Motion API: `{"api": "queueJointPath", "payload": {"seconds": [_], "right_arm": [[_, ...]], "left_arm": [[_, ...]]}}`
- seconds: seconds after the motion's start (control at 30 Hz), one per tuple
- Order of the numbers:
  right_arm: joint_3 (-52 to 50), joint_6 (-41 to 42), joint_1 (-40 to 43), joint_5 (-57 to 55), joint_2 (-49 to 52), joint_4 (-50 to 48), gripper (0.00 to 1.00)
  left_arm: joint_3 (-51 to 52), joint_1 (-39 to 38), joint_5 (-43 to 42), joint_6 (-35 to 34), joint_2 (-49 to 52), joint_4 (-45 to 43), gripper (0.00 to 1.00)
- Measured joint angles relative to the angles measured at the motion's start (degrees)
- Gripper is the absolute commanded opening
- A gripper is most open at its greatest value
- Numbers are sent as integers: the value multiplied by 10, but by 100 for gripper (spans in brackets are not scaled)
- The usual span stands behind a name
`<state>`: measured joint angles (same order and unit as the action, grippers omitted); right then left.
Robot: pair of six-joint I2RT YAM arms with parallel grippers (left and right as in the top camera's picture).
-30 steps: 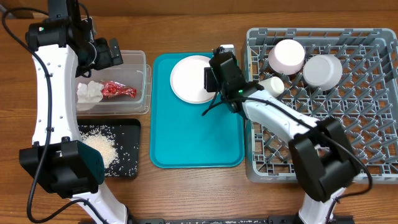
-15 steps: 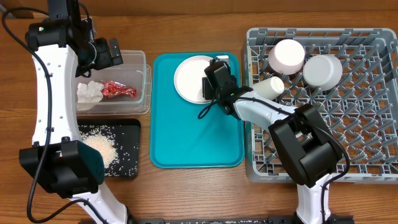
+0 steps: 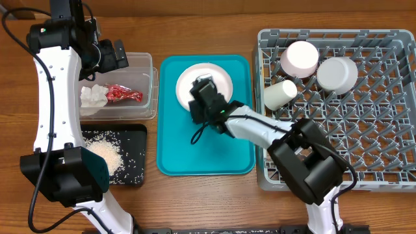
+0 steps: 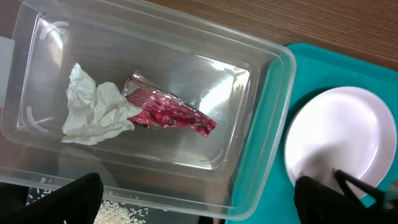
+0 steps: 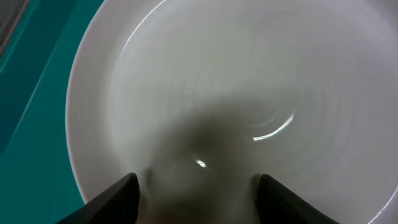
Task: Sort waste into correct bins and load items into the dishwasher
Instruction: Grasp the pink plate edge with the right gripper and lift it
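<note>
Right beneath my right tool (image 5: 196,186), the round plate (image 5: 249,93) lies on the teal tray (image 5: 25,74); that tool's jaws stand partly apart, gripping nothing. My left tool (image 3: 116,55) gapes wide above the clear tub (image 4: 273,124).

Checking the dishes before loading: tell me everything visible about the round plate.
The round plate is glossy, plain white, ceramic or plastic by its look, with a shallow raised rim, and empty. It lies flat, right side up, at the far end of the teal tray. The right gripper hangs over its near edge, jaws apart; contact cannot be judged.
</note>
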<state>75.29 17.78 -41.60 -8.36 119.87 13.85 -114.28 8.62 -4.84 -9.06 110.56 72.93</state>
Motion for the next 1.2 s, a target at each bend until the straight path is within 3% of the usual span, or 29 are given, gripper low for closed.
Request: {"api": "queueJointPath", "payload": {"seconds": [0.37,0.73,1.2], "right_arm": [[11,0,-50,8,-6,29,67],[29,-3,30,-25,-84,30,67],[29,-3,55,-25,-14,14,65]], "left_arm": [[0,0,0,0,0,0,100],[0,0,0,0,0,0,100],[0,0,0,0,0,0,100]]}}
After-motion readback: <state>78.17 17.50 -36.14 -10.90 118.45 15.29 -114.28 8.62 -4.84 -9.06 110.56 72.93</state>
